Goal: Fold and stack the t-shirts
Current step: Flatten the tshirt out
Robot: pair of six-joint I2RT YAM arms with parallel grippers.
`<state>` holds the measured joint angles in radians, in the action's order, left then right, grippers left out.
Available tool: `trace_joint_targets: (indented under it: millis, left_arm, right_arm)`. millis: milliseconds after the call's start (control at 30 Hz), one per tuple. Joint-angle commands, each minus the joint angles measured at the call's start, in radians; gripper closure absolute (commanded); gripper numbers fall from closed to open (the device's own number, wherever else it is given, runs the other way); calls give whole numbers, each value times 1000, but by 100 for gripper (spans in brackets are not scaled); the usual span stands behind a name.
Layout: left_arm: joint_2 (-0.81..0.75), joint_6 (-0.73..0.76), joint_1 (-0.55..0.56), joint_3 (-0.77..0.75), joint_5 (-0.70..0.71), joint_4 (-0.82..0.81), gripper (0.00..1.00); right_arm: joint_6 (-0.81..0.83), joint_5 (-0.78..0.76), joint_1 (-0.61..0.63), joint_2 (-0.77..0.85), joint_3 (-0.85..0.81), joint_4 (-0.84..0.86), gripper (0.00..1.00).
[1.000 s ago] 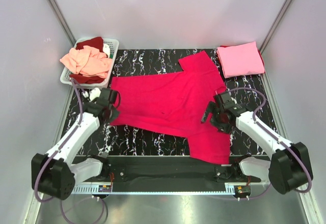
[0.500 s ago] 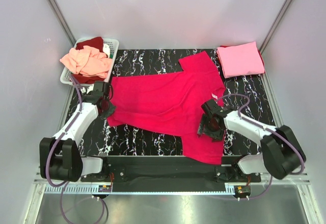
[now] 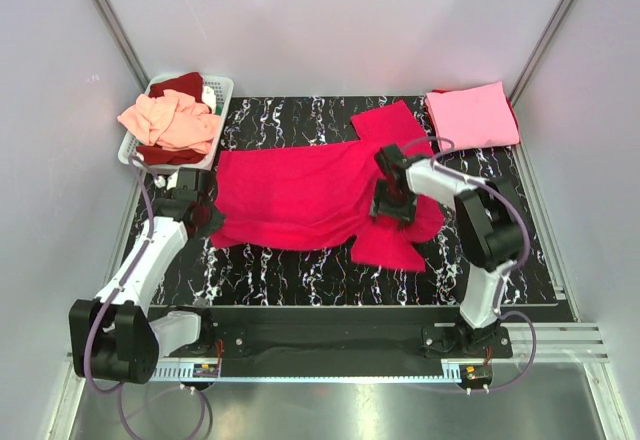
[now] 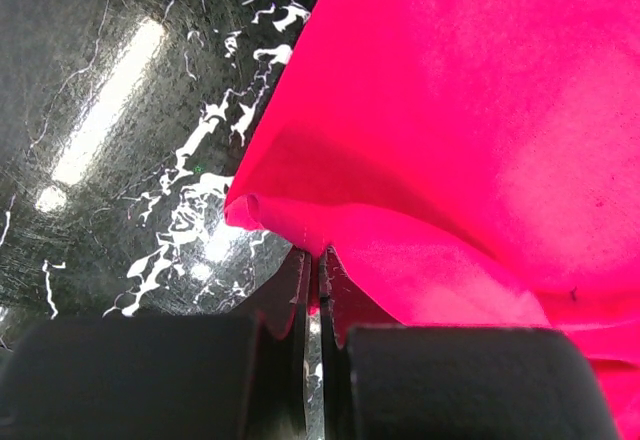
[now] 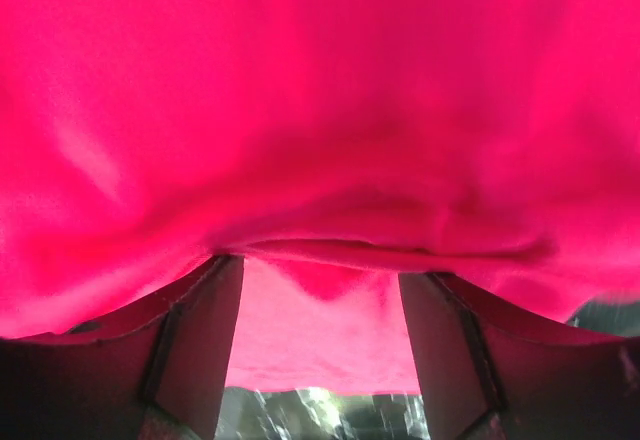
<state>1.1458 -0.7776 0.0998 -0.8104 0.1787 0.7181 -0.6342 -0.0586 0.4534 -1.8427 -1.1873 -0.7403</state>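
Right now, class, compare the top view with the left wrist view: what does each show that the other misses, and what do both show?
Only the top view shows the folded pink shirt, the white basket heaped with a peach shirt, and the right gripper on the red cloth. Only the left wrist view shows the left gripper pinching a curled hem, fingers closed. Both show the red shirt spread on the black marbled table.

Crimson-red t-shirt on a black, white-veined table, pink shirt, peach shirt (white basket).

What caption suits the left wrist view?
Left gripper pinching the red shirt's edge above the black marbled table.
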Motion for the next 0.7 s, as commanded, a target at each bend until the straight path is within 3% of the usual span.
trace_joint_targets:
  millis: [0, 67, 167, 300, 400, 500, 667]
  left_arm:
    - [-40, 18, -5, 8, -33, -2, 100]
    - [-55, 17, -5, 8, -41, 4, 100]
    - [-87, 18, -5, 31, -56, 0, 100]
    - [-115, 15, -3, 80, -80, -22, 100]
    - [-126, 11, -2, 97, -93, -29, 100]
    - [-146, 8, 3, 108, -97, -32, 100]
    - [-166, 3, 9, 123, -105, -32, 100]
  right_arm:
    - [155, -4, -51, -98, -191, 53, 28]
    - [186, -9, -51, -84, -270, -13, 22]
    - [150, -6, -50, 128, -186, -16, 12]
    - [24, -12, -50, 406, 100, -24, 10]
    - [-100, -26, -51, 581, 289, -25, 15]
    - [-176, -35, -50, 658, 408, -17, 18]
    - [-176, -47, -51, 602, 448, 2, 21]
